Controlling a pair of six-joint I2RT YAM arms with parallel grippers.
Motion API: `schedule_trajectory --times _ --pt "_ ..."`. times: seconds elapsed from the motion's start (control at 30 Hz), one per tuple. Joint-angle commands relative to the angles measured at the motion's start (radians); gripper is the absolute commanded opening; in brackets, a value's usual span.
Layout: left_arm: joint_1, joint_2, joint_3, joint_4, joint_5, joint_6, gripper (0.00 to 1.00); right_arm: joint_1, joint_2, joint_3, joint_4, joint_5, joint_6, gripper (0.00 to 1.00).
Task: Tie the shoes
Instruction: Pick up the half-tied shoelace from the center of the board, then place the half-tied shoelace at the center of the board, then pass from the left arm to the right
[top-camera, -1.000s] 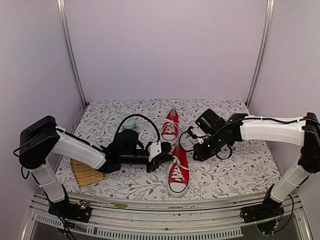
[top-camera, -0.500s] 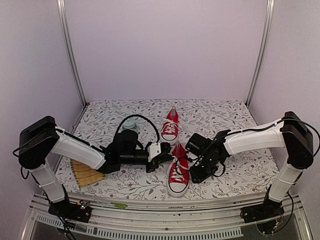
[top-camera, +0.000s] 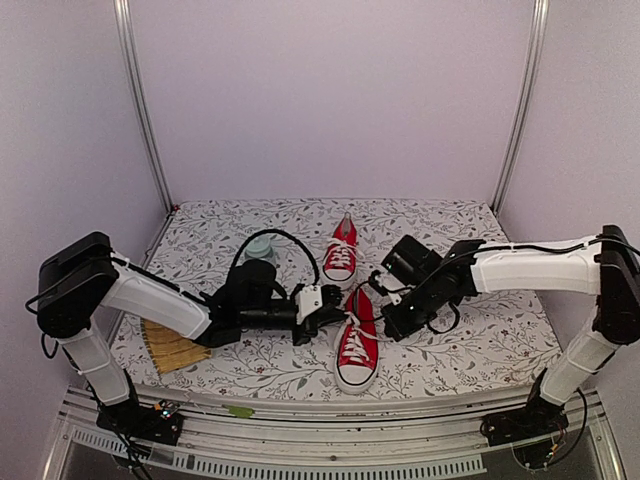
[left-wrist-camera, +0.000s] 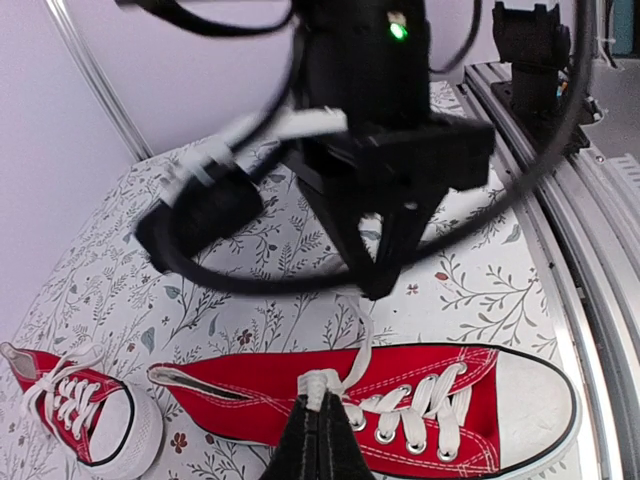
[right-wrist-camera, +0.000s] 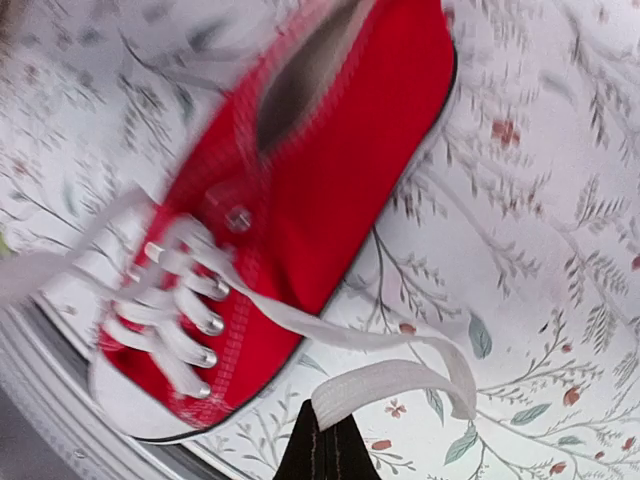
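Observation:
Two red shoes with white laces lie on the flowered cloth. The near shoe points its toe at the front edge, and the far shoe sits behind it. My left gripper is shut on a bunch of lace at the top of the near shoe's eyelets. My right gripper is shut on the end of a white lace, which loops back to the same shoe. In the top view the right gripper hangs just right of that shoe, with the left gripper at the shoe's left.
A teal round object sits behind the left arm. A yellow slatted mat lies at the front left. A small green scrap rests on the front rail. A black cable arcs over the left wrist.
The right gripper came down to the near shoe with its jaws open, then shut on the lace and drew back up and to the right. The left arm has stayed still.

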Motion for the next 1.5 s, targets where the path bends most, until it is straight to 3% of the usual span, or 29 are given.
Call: schedule_trajectory --times 0.0,0.23,0.43,0.47,0.57,0.7,0.83,1.07,1.27,1.47 --pt "-0.023 -0.008 -0.008 0.049 -0.001 -0.002 0.0 -0.088 -0.091 0.112 0.195 -0.174 -0.079 0.01" --pt "-0.04 -0.032 -0.04 0.082 -0.006 -0.017 0.0 -0.089 0.158 0.428 0.315 -0.342 -0.138 0.0" --pt "-0.045 -0.053 -0.064 0.111 -0.03 -0.026 0.0 -0.038 0.31 0.591 0.273 -0.378 -0.153 0.01" --pt "-0.043 -0.055 -0.068 0.115 -0.03 -0.026 0.0 -0.028 0.326 0.604 0.257 -0.381 -0.157 0.04" --pt "-0.044 -0.059 -0.078 0.131 -0.03 -0.029 0.0 -0.023 0.34 0.608 0.235 -0.394 -0.154 0.28" --pt "-0.044 -0.058 -0.086 0.151 -0.034 -0.045 0.0 -0.035 0.29 0.589 0.223 -0.362 -0.159 0.39" --pt "-0.043 -0.055 -0.083 0.156 -0.056 -0.061 0.0 -0.064 0.205 0.525 0.233 -0.384 -0.177 0.41" --pt "-0.042 -0.047 -0.08 0.168 -0.066 -0.089 0.0 -0.1 -0.026 0.195 0.32 -0.416 -0.25 0.42" --pt "-0.039 -0.04 -0.072 0.168 -0.068 -0.09 0.0 -0.096 -0.191 -0.133 0.597 -0.38 -0.285 0.42" --pt "-0.038 -0.035 -0.065 0.159 -0.076 -0.09 0.0 -0.007 -0.182 -0.237 0.747 -0.358 -0.388 0.42"
